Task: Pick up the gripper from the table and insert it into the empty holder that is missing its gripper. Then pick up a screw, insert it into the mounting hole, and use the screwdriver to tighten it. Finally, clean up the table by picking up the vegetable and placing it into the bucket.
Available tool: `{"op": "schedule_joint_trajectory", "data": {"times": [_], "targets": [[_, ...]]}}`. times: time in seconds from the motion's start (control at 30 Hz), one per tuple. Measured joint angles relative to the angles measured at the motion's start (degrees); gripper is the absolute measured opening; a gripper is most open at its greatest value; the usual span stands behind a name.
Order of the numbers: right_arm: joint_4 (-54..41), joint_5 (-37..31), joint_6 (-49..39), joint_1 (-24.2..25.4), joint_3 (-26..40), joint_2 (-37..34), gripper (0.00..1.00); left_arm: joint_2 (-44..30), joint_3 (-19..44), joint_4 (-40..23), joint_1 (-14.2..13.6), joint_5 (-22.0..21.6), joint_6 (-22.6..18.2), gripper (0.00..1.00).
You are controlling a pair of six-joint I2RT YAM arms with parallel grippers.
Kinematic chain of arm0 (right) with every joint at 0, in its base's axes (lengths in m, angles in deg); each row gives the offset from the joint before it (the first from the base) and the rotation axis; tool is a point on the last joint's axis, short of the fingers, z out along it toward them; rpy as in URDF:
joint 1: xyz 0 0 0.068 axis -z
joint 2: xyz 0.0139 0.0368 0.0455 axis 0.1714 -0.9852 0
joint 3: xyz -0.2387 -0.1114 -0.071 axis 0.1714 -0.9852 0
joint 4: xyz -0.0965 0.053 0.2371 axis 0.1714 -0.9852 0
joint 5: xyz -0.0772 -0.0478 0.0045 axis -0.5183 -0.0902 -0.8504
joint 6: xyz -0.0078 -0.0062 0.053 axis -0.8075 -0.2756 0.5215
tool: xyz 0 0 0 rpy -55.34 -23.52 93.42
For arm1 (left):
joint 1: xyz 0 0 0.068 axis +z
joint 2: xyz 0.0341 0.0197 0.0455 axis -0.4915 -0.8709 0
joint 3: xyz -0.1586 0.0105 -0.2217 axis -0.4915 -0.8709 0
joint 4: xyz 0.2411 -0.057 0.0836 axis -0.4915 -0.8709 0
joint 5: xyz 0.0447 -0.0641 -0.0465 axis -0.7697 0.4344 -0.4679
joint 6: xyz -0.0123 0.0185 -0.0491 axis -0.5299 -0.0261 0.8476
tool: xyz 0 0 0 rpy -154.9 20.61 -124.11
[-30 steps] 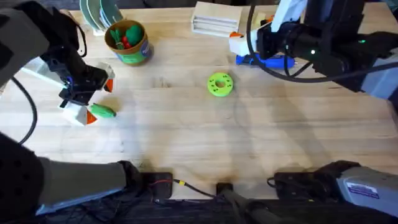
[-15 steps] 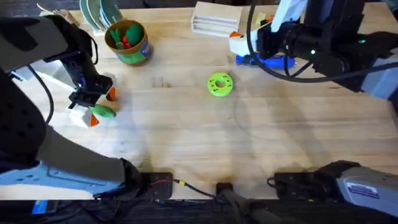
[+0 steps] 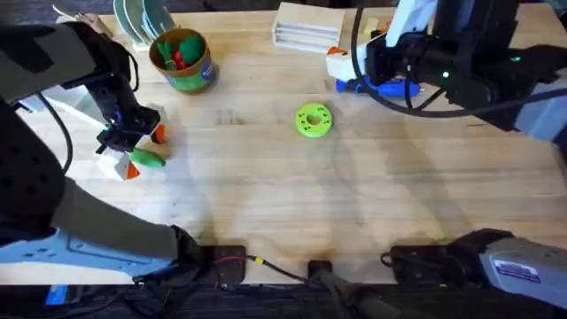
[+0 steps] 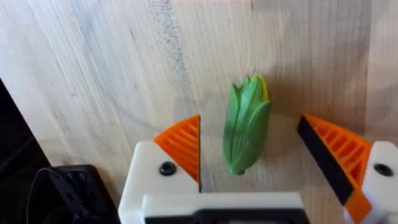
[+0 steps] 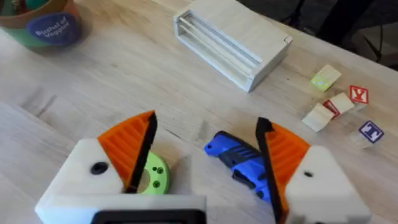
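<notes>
Cleanup is the step in hand: my left gripper [image 4: 249,155] stands wide around the green corn toy [image 4: 247,126] at the overhead frame's left, so next I should close, then carry it to the bucket [image 3: 182,59] at upper left.

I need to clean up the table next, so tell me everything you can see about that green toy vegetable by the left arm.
The toy vegetable looks like a corn cob: smooth green plastic husk leaves with a yellow tip peeking out. It lies flat on the wooden table, between the open orange pads of the left end effector, touching neither pad.
</notes>
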Motion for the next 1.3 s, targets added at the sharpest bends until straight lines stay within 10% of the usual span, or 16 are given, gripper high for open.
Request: {"op": "schedule_joint_trajectory", "data": {"times": [1.3], "targets": [[-2.2,0.0,0.2,0.0,0.0,0.0,0.993,10.8,-9.3,8.7,3.3,5.0,-9.9,0.988]]}}
